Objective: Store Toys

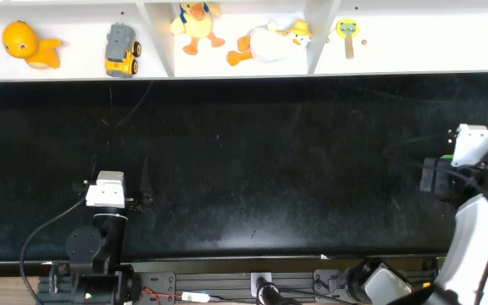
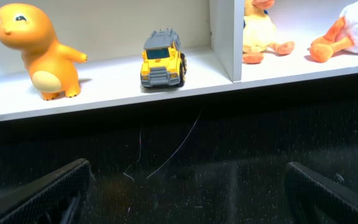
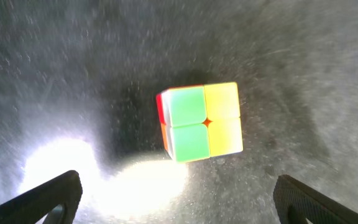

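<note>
Shelf [image 1: 227, 74] held five toys [image 1: 196, 25]; the cube [image 3: 201, 122] lay unstored on the counter [image 3: 303, 68]. Right end effector [image 3: 179, 200] hung above it wide open, empty; left end effector [image 2: 185, 194] gaped empty too

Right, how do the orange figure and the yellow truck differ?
The orange figure is taller and rounded; the yellow truck is lower and boxy. The figure is orange with a pale belly; the truck is yellow with a grey roof. The figure stands on feet; the truck sits on wheels. Both stand apart in one shelf compartment.
</note>
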Tool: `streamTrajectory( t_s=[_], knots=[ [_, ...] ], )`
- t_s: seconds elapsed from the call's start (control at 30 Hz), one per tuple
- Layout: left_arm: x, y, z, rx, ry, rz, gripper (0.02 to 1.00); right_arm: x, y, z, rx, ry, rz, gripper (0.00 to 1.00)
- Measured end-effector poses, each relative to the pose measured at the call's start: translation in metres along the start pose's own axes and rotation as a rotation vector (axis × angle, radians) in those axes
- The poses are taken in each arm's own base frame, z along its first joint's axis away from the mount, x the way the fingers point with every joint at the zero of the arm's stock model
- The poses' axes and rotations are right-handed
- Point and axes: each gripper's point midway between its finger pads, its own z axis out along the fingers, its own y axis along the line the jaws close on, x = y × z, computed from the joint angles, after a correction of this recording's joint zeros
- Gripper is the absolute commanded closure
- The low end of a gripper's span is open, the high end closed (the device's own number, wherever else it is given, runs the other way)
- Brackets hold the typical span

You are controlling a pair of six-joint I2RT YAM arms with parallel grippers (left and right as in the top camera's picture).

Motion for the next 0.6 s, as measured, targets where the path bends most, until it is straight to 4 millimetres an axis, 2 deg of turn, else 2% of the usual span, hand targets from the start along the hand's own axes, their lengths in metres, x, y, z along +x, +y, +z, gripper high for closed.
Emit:
streamTrajectory(
  t_s=[0.37, 0.6],
  knots=[
    [0.000, 0.000, 0.000, 0.000, 0.000, 0.000, 0.020, -0.003, -0.020, 0.033, -0.032, -0.041, -0.108, 0.003],
    [0.000, 0.000, 0.000, 0.000, 0.000, 0.000, 0.020, 0.008, -0.017, 0.050, -0.065, 0.011, -0.096, 0.016]
  ],
)
